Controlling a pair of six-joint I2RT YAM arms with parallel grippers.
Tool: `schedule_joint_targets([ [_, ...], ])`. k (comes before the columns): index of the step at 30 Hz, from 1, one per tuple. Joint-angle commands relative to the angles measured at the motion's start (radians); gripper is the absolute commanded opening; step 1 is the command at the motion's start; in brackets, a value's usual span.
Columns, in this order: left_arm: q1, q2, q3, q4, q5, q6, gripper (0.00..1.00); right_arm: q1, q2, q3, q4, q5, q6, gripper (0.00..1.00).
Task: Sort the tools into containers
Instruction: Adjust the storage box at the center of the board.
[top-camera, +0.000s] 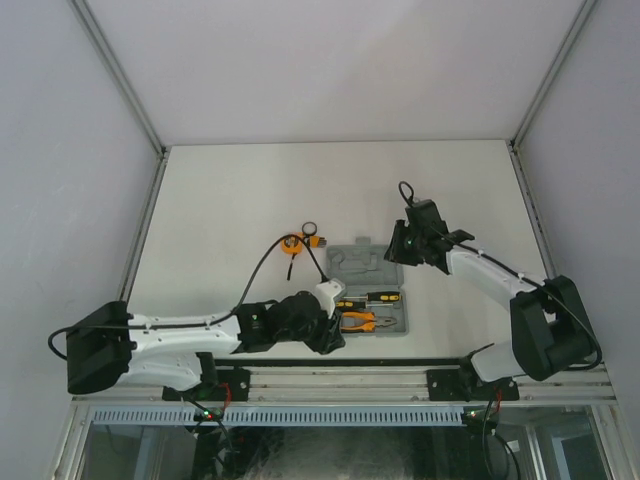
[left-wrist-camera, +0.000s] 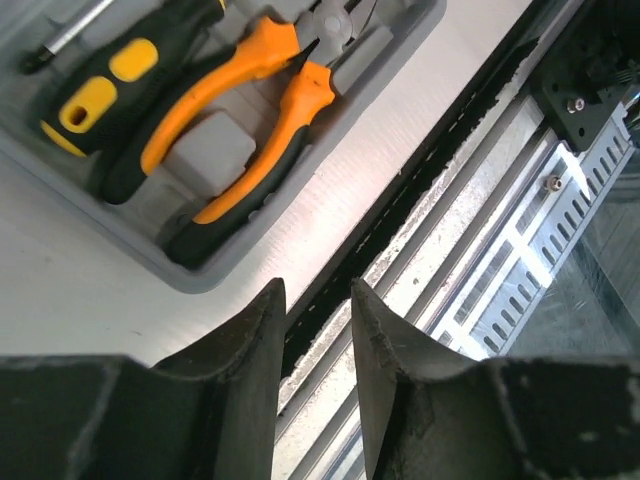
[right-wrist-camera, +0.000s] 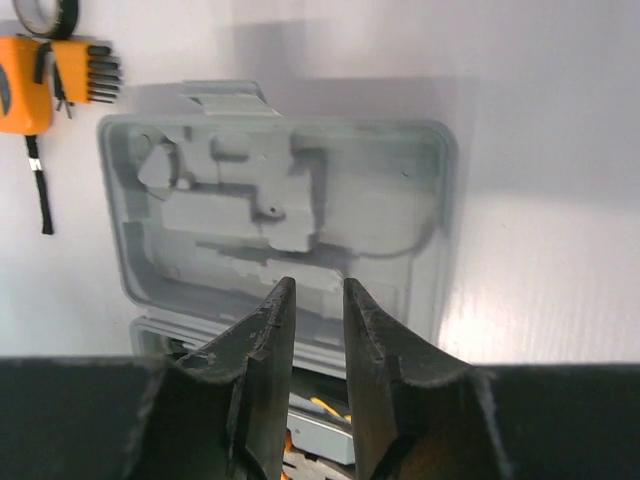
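I see from the top camera the grey tool case (top-camera: 352, 262) lying open on the white table (top-camera: 230, 190), between the two arms. Its far half is bare and its near half is turned toward the arm bases. In the near half lie the orange-handled pliers (top-camera: 358, 321) and, just behind them, a black-and-yellow screwdriver (top-camera: 380, 297). The left gripper (top-camera: 330, 338) is low at the near left corner of the case, just beside the pliers. In its wrist view the fingers (left-wrist-camera: 255, 380) stand a little apart with nothing between them, over the table edge and the metal rail (left-wrist-camera: 480, 250). There the pliers and the screwdriver sit side by side in the moulded recesses. A thin metal shaft shows at the upper left, but I cannot tell which tool it belongs to. The right gripper (top-camera: 402, 245) hangs over the far right part of the case. Its fingers (right-wrist-camera: 265, 350) are also slightly apart and hold nothing, and the bare moulded half lies below them. Three tools are on the table outside the case, beyond its far left corner. These are the round orange tape measure (top-camera: 291, 244), the hex key set (top-camera: 318, 240) just beside it, and the black ring (top-camera: 309, 227) close behind both.
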Motion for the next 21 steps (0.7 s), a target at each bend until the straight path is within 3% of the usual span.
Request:
schedule_joint_targets([
  [1, -0.022, 0.065, 0.004, 0.068, 0.019, -0.054, 0.35, -0.007, 0.054, 0.072, 0.066, -0.083, -0.055, 0.24],
  [11, -0.033, 0.218, 0.041, 0.092, 0.044, -0.091, 0.33, -0.001, 0.148, 0.089, -0.013, 0.019, -0.049, 0.21],
  [21, -0.014, 0.257, 0.091, -0.031, -0.11, -0.155, 0.33, 0.04, 0.147, 0.059, -0.087, 0.07, -0.048, 0.1],
])
